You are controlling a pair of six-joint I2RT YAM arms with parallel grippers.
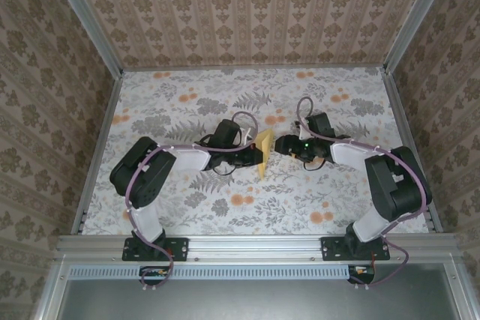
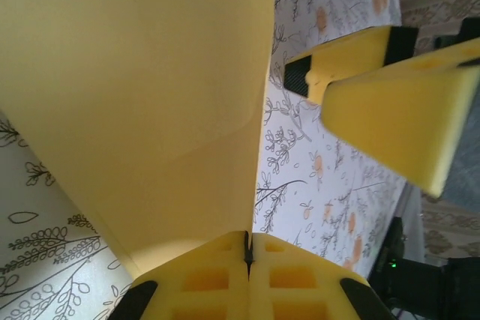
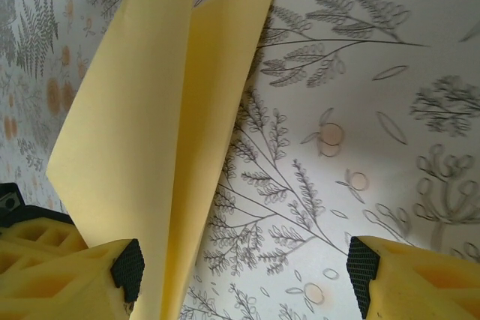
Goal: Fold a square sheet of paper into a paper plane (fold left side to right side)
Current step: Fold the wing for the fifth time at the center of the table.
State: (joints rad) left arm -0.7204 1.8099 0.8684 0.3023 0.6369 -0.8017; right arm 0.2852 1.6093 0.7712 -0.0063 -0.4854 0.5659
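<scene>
Leftmost, the left gripper (image 1: pixel 253 157) is seen pressed together, its two yellow fingers (image 2: pixel 202 282) meeting along a single seam, and the square sheet of paper (image 2: pixel 150 95) is clamped between them at one edge. From that pinch the pale-yellow sheet is spread out ahead of the fingertips and is held off the floral table cover (image 1: pixel 187 103), standing tilted on edge between the two arms. Seen from the right wrist, the sheet is folded over on itself, so that two layers are opened in a narrow V. Just beyond the sheet, the right gripper (image 3: pixel 244 267) is held with its jaws apart. The paper is still ahead of that gap, close against the black pad (image 3: pixel 129 269) of one finger; whether it is touched there cannot be told. The other finger is kept well apart from the paper, with bare patterned cover showing between them.
</scene>
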